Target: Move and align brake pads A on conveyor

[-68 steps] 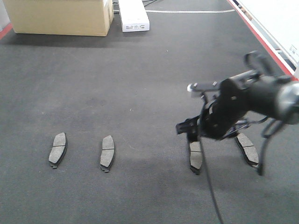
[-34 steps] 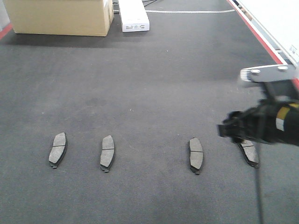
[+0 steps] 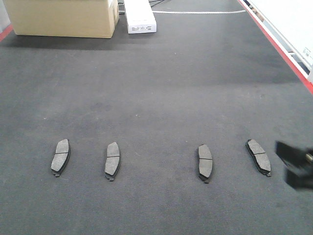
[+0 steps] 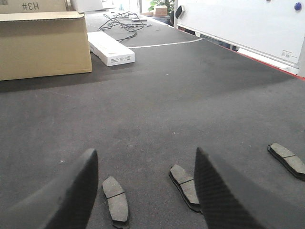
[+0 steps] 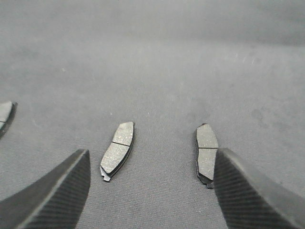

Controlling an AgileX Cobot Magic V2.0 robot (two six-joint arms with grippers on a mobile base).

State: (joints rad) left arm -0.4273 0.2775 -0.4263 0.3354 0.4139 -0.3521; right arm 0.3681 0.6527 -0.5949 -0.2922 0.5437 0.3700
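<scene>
Pads, four of them, lie face up in a loose row on the conveyor [image 3: 156, 88], well short of the cardboard box [image 3: 63, 18] at its far end: the brake pads A [image 3: 205, 162] read as stiff, dense friction blocks on metal backing, likely heavy for their size and thin. Grip each across its short width, near the centre groove; expect the low profile to leave little edge to catch. The rightmost pad [image 3: 258, 156] sits slightly skewed. The left gripper [image 4: 143, 191] and right gripper [image 5: 147, 191] both hang spread wide, holding nothing.
</scene>
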